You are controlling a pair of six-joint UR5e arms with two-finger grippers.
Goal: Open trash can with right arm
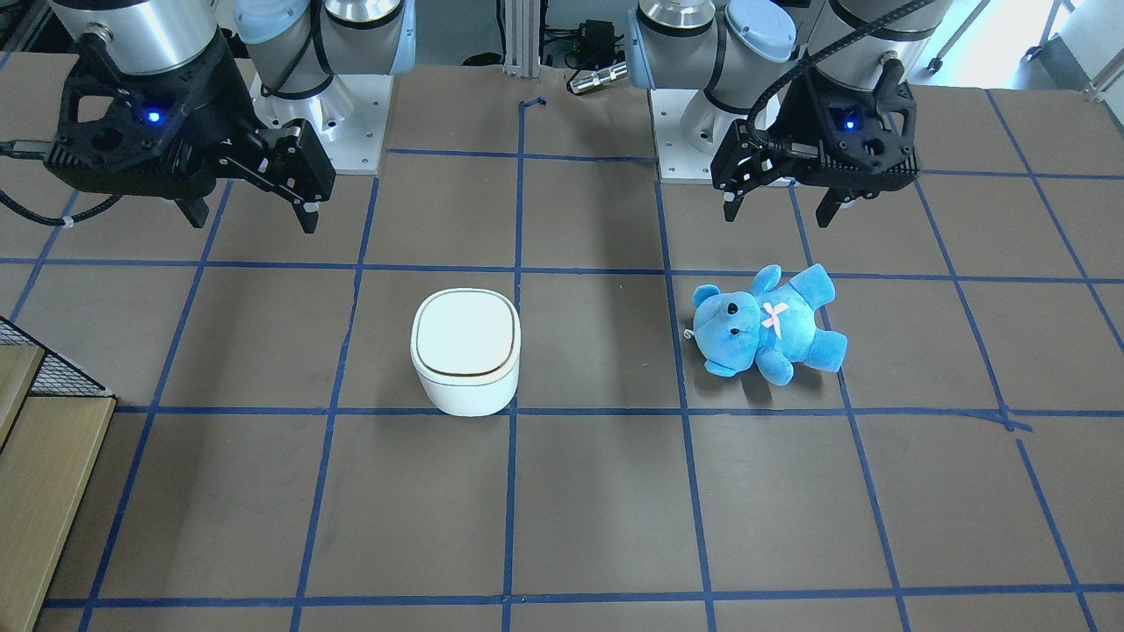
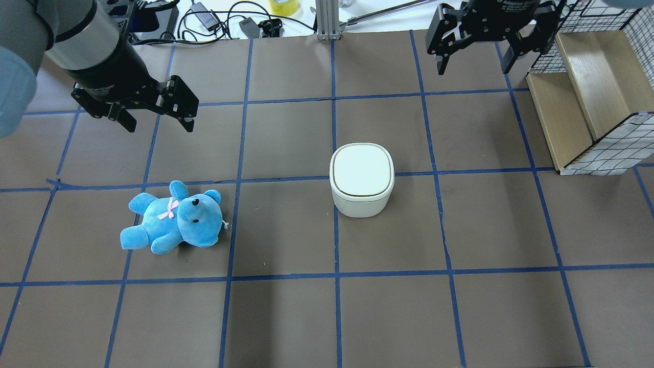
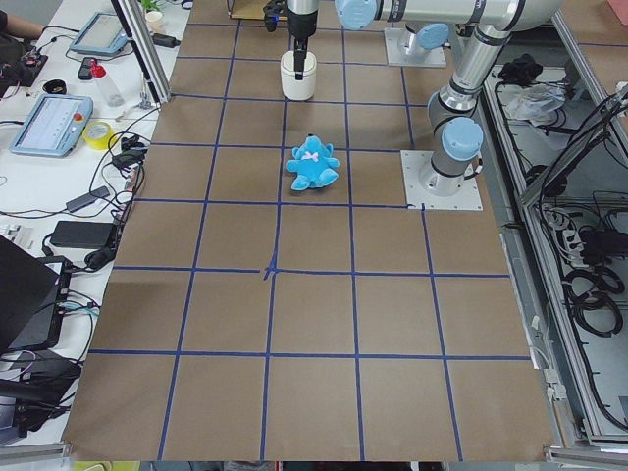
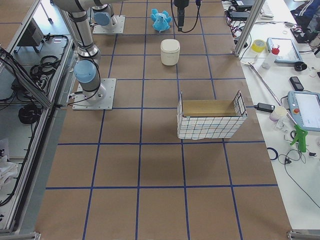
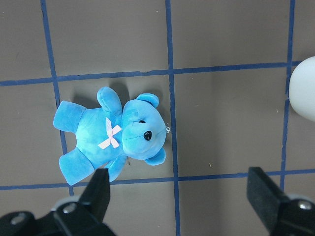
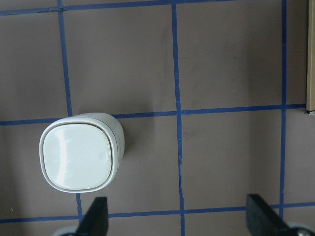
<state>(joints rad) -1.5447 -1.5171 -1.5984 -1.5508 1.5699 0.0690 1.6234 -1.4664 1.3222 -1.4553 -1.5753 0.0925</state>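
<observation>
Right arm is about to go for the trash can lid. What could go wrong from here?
1. The trash can stands free with nothing bracing it, so a sideways push from the right pincer may slide or tip it.
2. Its lid sits shut and flush, showing only a thin seam, so a grip may slip off.
3. The right pincer hangs close to the wire-mesh crate, and a wide swing might clip it.

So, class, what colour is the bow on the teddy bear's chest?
Pale pink. The bow shows best in the left wrist-mounted view.
</observation>
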